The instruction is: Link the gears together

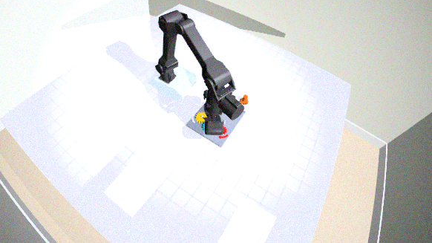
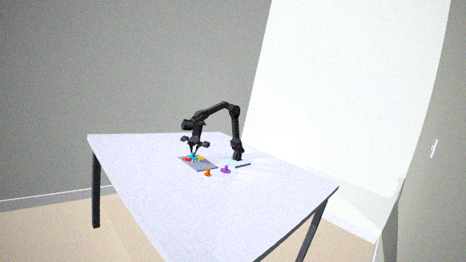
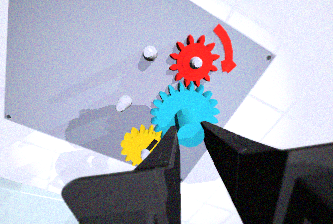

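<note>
My gripper (image 3: 188, 128) (image 2: 193, 155) is shut on the handle of the cyan gear (image 3: 184, 106) (image 2: 192, 157) and holds it low at the board, between the red gear (image 3: 194, 61) (image 1: 224, 130) and the yellow gear (image 3: 137, 142) (image 1: 199, 117). The cyan teeth reach close to both; whether the gear sits flat is hidden. The black stripe shows on the yellow gear. Two empty pegs stand on the grey board (image 3: 47, 65) (image 2: 202, 167): one peg (image 3: 150, 52) beside the red gear, another peg (image 3: 124, 103) nearer the yellow gear.
An orange gear (image 1: 243, 99) (image 2: 207, 172) stands on the table off the board's edge. A purple gear (image 2: 226, 169) stands on the table near the arm's pale base plate (image 2: 242, 164). The red arrow (image 3: 227, 49) lies beside the red gear.
</note>
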You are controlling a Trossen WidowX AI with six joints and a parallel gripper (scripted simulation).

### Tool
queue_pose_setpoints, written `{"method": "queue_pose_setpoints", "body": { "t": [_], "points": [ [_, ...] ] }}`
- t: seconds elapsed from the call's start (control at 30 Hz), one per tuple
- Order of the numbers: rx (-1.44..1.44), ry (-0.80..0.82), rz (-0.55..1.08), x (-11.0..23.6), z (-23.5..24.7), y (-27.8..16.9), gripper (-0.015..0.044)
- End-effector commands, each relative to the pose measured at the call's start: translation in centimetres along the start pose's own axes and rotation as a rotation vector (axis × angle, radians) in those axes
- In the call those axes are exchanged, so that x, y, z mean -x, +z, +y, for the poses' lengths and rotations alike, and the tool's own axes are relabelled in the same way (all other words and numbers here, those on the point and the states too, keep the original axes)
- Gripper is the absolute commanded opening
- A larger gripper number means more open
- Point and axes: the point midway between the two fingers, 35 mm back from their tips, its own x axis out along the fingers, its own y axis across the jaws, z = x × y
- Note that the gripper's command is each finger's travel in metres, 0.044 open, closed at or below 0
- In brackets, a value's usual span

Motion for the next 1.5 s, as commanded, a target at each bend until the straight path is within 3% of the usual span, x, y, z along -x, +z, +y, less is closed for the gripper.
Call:
{"method": "queue_pose_setpoints", "body": {
  "t": [0.0,0.1,0.6,0.67,0.8,1.0,1.47],
  "points": [
    [-0.033,-0.002,0.001,0.0,0.0,0.0,0.0079],
    [-0.078,-0.002,0.0,0.2,0.0,0.0,0.014],
    [-0.121,-0.002,0.0,4.9,0.0,0.0,0.014],
    [-0.113,-0.001,-0.002,4.9,0.0,0.1,0.0192],
    [-0.113,-0.001,-0.002,8.8,0.3,-0.2,0.0298],
    [-0.113,-0.001,-0.002,9.0,0.3,-0.2,0.044],
    [-0.113,-0.001,-0.002,9.0,0.3,-0.2,0.044]
  ]
}}
